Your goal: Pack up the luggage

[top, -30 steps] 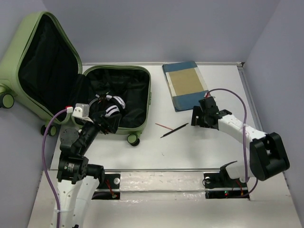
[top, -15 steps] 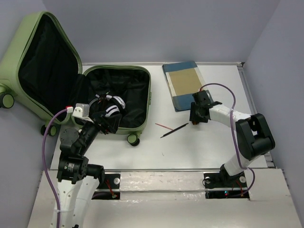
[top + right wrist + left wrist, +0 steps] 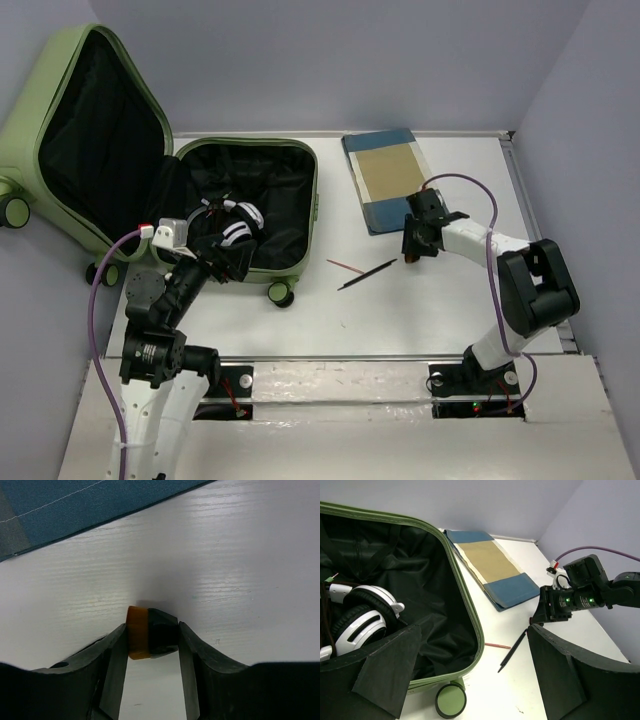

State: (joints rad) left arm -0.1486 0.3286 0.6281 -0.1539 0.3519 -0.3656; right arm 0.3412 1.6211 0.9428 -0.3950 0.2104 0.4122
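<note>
The light-green luggage (image 3: pixel 313 210) lies open at the left, lid propped back, black lining showing; its rim also shows in the left wrist view (image 3: pixel 465 600). White-and-black headphones (image 3: pixel 232 222) lie inside it (image 3: pixel 362 612). My left gripper (image 3: pixel 222 260) is open and empty above the luggage's near edge (image 3: pixel 475 675). My right gripper (image 3: pixel 411 250) is low on the table near the cloth's near corner. In the right wrist view it (image 3: pixel 151 635) is closing on a small orange-and-black block (image 3: pixel 150 632) that rests on the table.
A folded blue-and-tan cloth (image 3: pixel 390 178) lies at the back right (image 3: pixel 490 567). A black pen (image 3: pixel 367 274) and a thin red stick (image 3: pixel 345 266) lie on the table between the luggage and my right gripper. A caster wheel (image 3: pixel 450 700) sticks out at the luggage's near edge.
My right arm has folded in and its gripper has shifted slightly left toward the pen's end. The left arm and the luggage have not moved.
</note>
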